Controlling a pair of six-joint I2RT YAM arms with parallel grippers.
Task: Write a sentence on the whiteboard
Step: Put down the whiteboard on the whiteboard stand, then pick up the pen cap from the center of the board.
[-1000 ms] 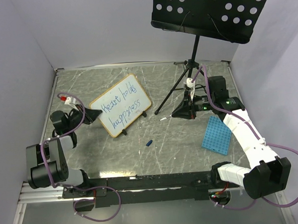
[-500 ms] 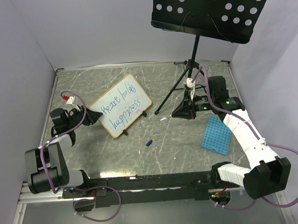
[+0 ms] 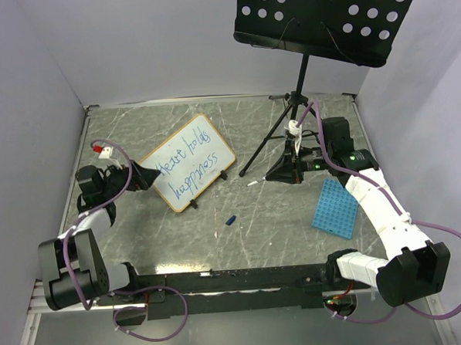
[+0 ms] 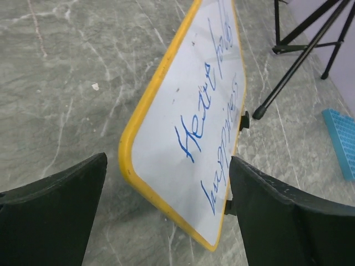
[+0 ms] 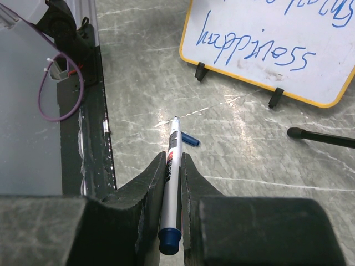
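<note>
The whiteboard (image 3: 187, 163) stands tilted on its little black feet at the table's left-middle, with the sentence (image 3: 188, 168) on it in blue cursive. My left gripper (image 3: 142, 177) is open at the board's left end. In the left wrist view its black fingers (image 4: 55, 205) stand wide on either side of the whiteboard's (image 4: 183, 100) yellow corner, apart from it, and the sentence (image 4: 208, 111) runs up the board. My right gripper (image 3: 281, 172), right of the board, is shut on a white marker (image 5: 175, 141) with its tip pointing out. That view also takes in the whiteboard (image 5: 266, 33).
A black music stand (image 3: 327, 17) rises at the back right, and its tripod legs (image 3: 271, 143) spread behind the right gripper. A blue grid tray (image 3: 334, 208) lies at the right. The marker's blue cap (image 3: 231, 219) lies loose in front of the board.
My left gripper has opened wide and let go of the whiteboard's left end. The board stands where it was. The right arm has not moved.
</note>
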